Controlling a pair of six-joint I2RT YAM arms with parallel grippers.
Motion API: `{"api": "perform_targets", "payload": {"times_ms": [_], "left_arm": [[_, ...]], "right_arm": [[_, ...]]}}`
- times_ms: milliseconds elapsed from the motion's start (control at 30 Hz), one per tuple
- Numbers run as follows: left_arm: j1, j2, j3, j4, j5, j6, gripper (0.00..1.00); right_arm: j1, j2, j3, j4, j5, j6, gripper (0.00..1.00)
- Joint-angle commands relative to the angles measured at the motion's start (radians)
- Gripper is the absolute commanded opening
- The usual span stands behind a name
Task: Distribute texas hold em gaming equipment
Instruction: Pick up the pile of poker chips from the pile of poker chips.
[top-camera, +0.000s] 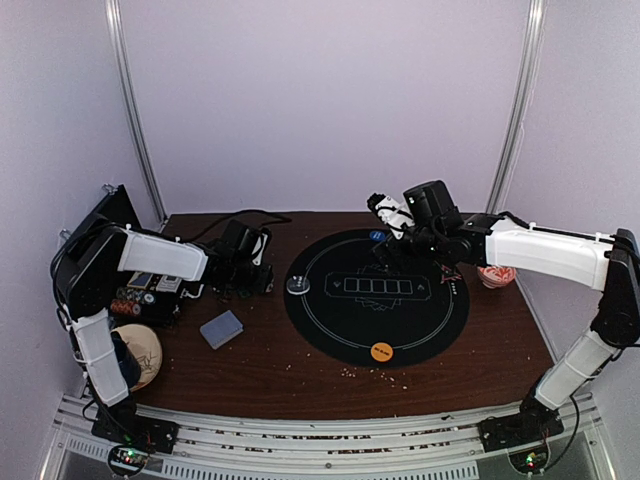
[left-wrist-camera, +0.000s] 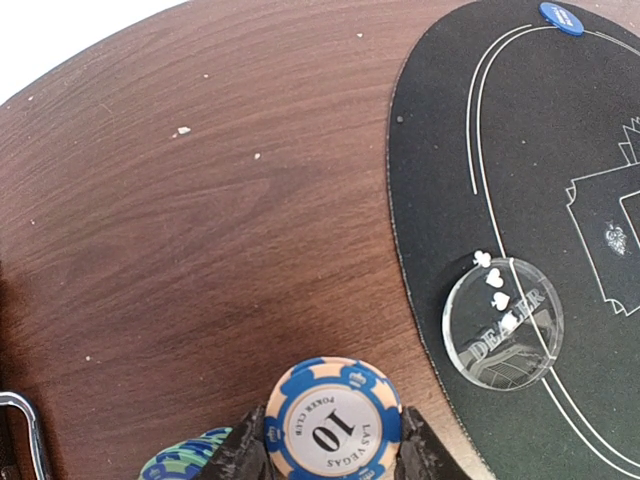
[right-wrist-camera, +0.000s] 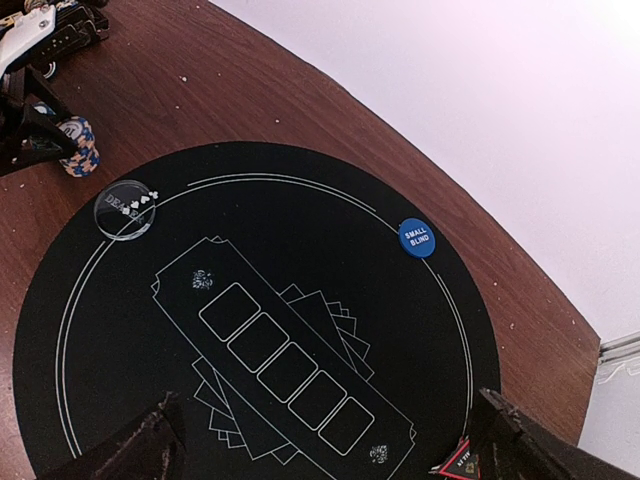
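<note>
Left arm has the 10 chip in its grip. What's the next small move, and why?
Probably raise the left gripper a little before carrying anything sideways. Its jaws are shut on the 10 chip, a green-striped chip sits right beside it, and the clear dealer button lies close by on the edge of the black mat. The right gripper is open over the mat, holding nothing.

Top camera looks down from high behind — both closer wrist cameras share the dealer button (left-wrist-camera: 503, 322).

A robotics lab cell: plain white panels (top-camera: 320, 100) and metal posts (top-camera: 136, 110) enclose a wooden desk (top-camera: 270, 375) fronted by an aluminium mounting rail (top-camera: 330, 440).
</note>
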Motion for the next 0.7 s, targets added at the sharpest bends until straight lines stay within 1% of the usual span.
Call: {"api": "perform_targets", "payload": {"times_ms": [0, 300, 567, 667], "left_arm": [[0.010, -0.008, 0.008, 0.028, -0.025, 0.004, 0.38], [0.010, -0.059, -0.026, 0.065, -0.061, 0.003, 0.37], [0.008, -0.095, -0.046, 0.104, -0.026, 0.018, 0.36], [0.003, -0.112, -0.044, 0.105, 0.002, 0.018, 0.33]], "right_arm": [[-0.005, -0.021, -0.015, 0.020, 0.011, 0.007, 1.00], [-0.005, -0.024, -0.015, 0.022, 0.014, 0.009, 1.00], [-0.005, -0.024, -0.013, 0.022, 0.019, 0.010, 1.00], [-0.005, -0.027, -0.010, 0.022, 0.028, 0.020, 1.00]]}}
